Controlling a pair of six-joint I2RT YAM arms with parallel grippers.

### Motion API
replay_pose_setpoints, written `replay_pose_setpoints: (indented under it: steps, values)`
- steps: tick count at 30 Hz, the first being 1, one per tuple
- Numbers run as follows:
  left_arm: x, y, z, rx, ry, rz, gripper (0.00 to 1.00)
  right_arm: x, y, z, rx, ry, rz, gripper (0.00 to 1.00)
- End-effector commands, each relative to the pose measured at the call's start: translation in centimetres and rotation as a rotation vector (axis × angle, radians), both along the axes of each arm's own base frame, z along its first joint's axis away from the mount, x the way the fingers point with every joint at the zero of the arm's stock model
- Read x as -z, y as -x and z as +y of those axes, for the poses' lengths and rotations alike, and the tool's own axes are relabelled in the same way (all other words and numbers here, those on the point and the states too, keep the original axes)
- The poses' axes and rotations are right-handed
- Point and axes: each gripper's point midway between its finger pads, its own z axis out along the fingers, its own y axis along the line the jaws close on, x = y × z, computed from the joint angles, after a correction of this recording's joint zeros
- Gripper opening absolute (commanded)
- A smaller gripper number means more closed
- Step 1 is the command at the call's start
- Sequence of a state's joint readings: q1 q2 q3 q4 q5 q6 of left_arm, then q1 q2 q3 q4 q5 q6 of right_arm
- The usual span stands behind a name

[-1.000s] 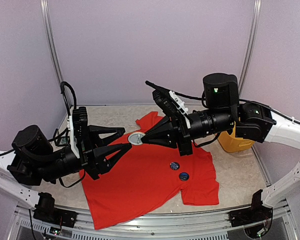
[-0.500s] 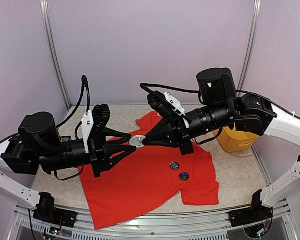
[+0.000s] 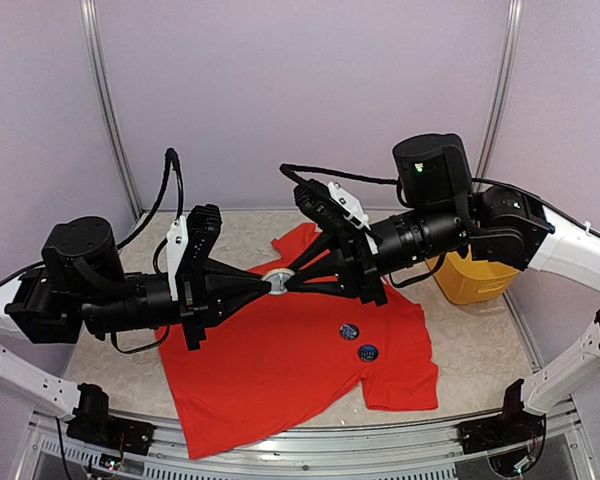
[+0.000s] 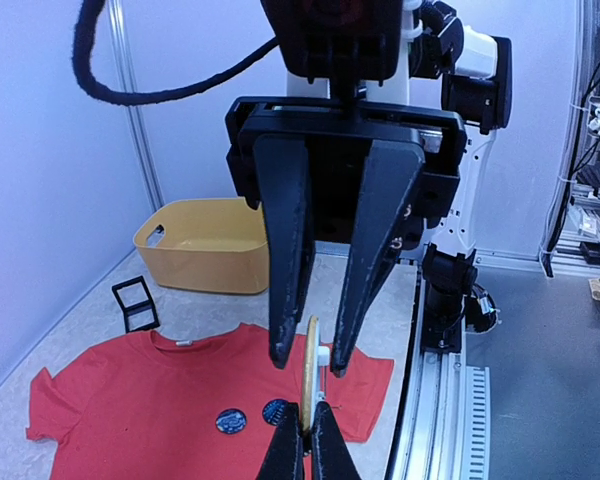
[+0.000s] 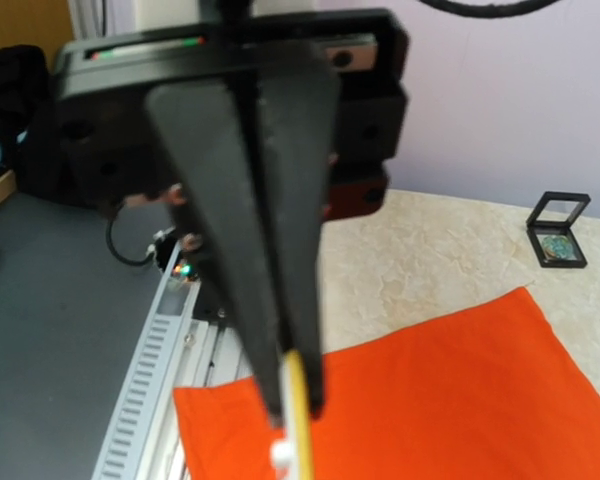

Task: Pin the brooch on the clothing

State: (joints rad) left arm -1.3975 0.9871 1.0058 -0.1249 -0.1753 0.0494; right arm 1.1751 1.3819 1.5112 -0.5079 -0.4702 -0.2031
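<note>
The brooch (image 3: 277, 279) is a round disc, gold at its rim with a white clasp on the back, held in mid-air above the red-orange T-shirt (image 3: 280, 370). My left gripper (image 3: 270, 284) is shut on the brooch's lower edge, seen clearly in the left wrist view (image 4: 307, 440). My right gripper (image 3: 288, 282) is open. Its two fingers straddle the brooch (image 4: 309, 385) from the other side, one beside the clasp. In the right wrist view I see the brooch (image 5: 300, 440) edge-on between my left gripper's shut fingers (image 5: 280, 300); my right gripper's own fingers do not show there.
Two round blue badges (image 3: 349, 330) (image 3: 368, 352) are on the shirt's front. A yellow plastic basket (image 3: 470, 280) stands at the back right. A small black framed case (image 4: 137, 303) lies on the table beside the shirt's collar. The metal rail (image 3: 310, 440) runs along the near edge.
My left gripper has moved in and shut on the brooch. My right gripper, which held the brooch before, has opened its fingers around it.
</note>
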Motion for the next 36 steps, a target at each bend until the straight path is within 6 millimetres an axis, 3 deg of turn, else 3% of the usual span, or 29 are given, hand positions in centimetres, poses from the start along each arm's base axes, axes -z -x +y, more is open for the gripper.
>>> replay_pose_setpoints:
  steps: [1, 3, 7, 11, 14, 16, 21, 24, 29, 36]
  values:
    - [-1.0, 0.3, -0.2, 0.030, 0.068, -0.017, 0.00, -1.1, -0.7, 0.2, 0.055, -0.062, -0.016, 0.34]
    - [-1.6, 0.6, 0.0, 0.038, 0.106, -0.038, 0.00, -1.1, -1.0, 0.2, 0.076, -0.094, 0.003, 0.46]
    - [-2.0, 1.1, -0.1, 0.060, 0.127, -0.069, 0.00, -0.9, -1.0, 0.6, 0.082, -0.131, 0.035, 0.55]
    - [-2.2, 1.7, -0.3, 0.077, 0.126, -0.102, 0.00, -1.0, -1.1, 0.4, 0.086, -0.161, 0.066, 0.55]
    - [-2.2, 2.1, -0.4, 0.088, 0.123, -0.118, 0.00, -1.2, -1.0, 0.3, 0.082, -0.177, 0.082, 0.42]
    - [-2.2, 2.3, -0.4, 0.094, 0.120, -0.126, 0.00, -1.2, -0.9, 0.2, 0.074, -0.185, 0.087, 0.39]
    - [-1.9, 2.2, -0.4, 0.079, 0.104, -0.134, 0.00, -1.7, 0.1, -0.4, 0.015, -0.196, 0.099, 0.56]
    - [-2.1, 2.2, -0.2, 0.076, 0.110, -0.139, 0.00, -2.0, 0.3, -0.5, 0.010, -0.208, 0.101, 0.58]
    - [-2.3, 2.4, -0.3, 0.084, 0.110, -0.143, 0.00, -2.4, 0.4, -0.2, -0.006, -0.219, 0.108, 0.55]
    - [-2.0, 3.0, -0.7, 0.109, 0.103, -0.145, 0.00, -2.1, -0.4, 0.0, 0.032, -0.216, 0.103, 0.36]
